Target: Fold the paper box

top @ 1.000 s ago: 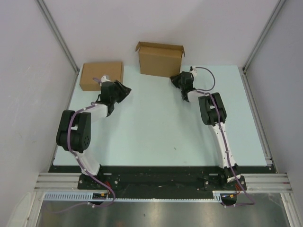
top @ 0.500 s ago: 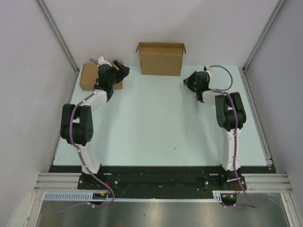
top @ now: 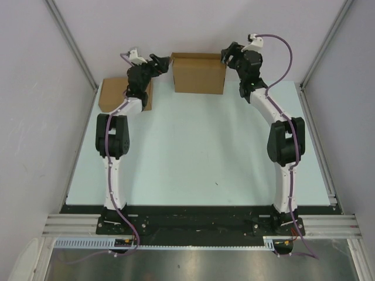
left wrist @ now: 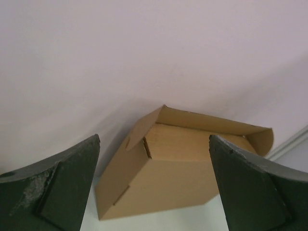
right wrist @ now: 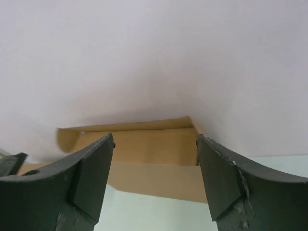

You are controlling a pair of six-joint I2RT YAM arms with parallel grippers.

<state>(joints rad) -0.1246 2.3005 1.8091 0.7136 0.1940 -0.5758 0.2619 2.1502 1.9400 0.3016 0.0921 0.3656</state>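
The paper box (top: 198,76) lies with its long axis left-to-right. The left gripper (top: 163,63), jaws spread, hangs just beside the box's left end. The right gripper (top: 227,57), also spread, hangs beside its right end, equally near.

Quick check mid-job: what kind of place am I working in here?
Likely a lab robot test cell: plain white panel walls in aluminium frame rails, a pale green tabletop, plus an open-flapped brown cardboard box and a closed brown cardboard box.
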